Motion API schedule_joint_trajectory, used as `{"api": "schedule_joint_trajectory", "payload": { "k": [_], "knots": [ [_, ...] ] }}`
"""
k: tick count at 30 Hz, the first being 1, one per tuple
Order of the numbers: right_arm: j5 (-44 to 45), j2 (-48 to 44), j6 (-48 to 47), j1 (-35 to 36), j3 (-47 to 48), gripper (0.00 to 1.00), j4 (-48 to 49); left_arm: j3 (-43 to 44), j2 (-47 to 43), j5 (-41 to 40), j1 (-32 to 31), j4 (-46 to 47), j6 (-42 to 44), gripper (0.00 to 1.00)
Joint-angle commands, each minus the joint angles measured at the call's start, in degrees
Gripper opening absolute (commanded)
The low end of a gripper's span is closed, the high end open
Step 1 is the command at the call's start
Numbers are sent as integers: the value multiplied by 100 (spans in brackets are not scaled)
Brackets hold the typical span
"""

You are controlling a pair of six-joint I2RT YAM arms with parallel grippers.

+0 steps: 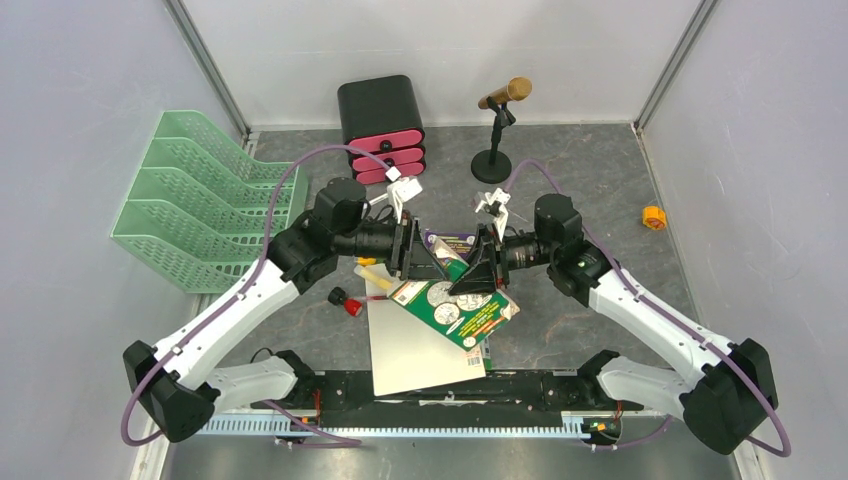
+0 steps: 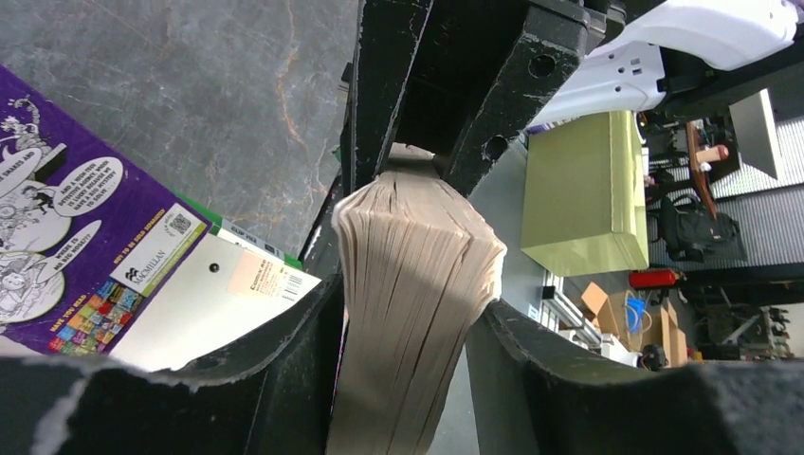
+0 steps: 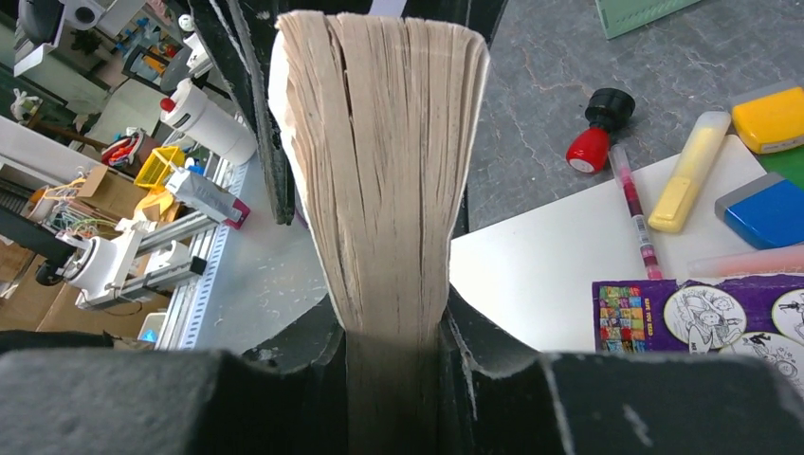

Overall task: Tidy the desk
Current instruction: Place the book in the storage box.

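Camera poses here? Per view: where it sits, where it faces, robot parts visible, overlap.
Top external: above and behind the robot, looking down on the desk; both arms show, left gripper and right gripper meeting mid-desk.
Left wrist: on the left arm, looking along its jaws at a thick book between them; the right arm's jaws opposite.
Right wrist: on the right arm, looking the other way at the same page block, own jaws framing it.
Shared: both wrist views show that book and the purple book.
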Motion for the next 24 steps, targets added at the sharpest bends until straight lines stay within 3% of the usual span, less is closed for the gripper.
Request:
{"api": "schedule_joint_trajectory", "payload": {
  "k": [1, 11, 14, 19, 24],
  "knots": [
    [322, -76, 165, -107, 123, 0, 264, 226, -326, -214, 10, 3, 76, 55],
    [394, 58, -151, -218, 80, 0, -249, 236, -477, -2, 89, -502, 261, 53],
    [373, 98, -139, -218, 112, 0, -283, 358, -298, 264, 89, -597, 310, 42],
    [482, 141, -173, -218, 95, 0, -326, 573, 42, 412, 88, -715, 401, 3],
    [736, 129, -495, -218, 200, 8, -816, 436, 53, 65, 89, -278, 162, 2]
  ]
}}
